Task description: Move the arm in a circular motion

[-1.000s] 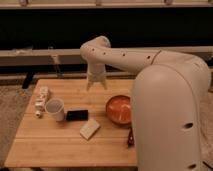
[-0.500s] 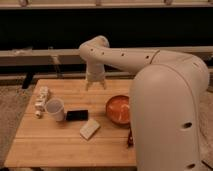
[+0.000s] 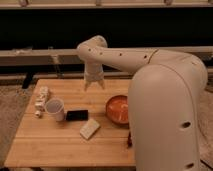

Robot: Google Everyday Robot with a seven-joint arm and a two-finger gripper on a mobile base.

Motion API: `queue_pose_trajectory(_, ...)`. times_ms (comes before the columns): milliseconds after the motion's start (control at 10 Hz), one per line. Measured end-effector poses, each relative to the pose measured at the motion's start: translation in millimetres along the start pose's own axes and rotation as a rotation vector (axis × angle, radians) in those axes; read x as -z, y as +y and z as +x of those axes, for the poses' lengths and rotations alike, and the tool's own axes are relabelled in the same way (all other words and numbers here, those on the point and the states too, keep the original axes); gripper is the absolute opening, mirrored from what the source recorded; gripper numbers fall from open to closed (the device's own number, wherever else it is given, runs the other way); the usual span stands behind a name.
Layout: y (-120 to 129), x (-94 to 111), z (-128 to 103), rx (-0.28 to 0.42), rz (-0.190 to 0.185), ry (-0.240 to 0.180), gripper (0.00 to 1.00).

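Note:
The cream-white arm (image 3: pixel 165 95) fills the right side of the camera view and reaches left over the back of the wooden table (image 3: pixel 55 145). Its thick rounded segments carry small dark dots. It bends at an elbow near the top and ends in the gripper (image 3: pixel 93 86), which points down above the table's far middle part. The gripper holds nothing that I can see.
On the table stand a white cup (image 3: pixel 55 108), a black flat device (image 3: pixel 76 115), a pale sponge-like block (image 3: pixel 89 129) and an orange bowl (image 3: pixel 117 108). Small white pieces (image 3: pixel 41 99) lie at the left edge. A small dark red thing (image 3: pixel 129 141) sits by the arm's base.

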Motion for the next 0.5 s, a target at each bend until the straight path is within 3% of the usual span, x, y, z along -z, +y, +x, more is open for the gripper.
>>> queue_pose_trajectory(400, 13, -1, -8, 0.029, 0.014, -0.005, 0.65)
queue_pose_trajectory(500, 31, -2, -13, 0.049, 0.009, -0.006, 0.65)
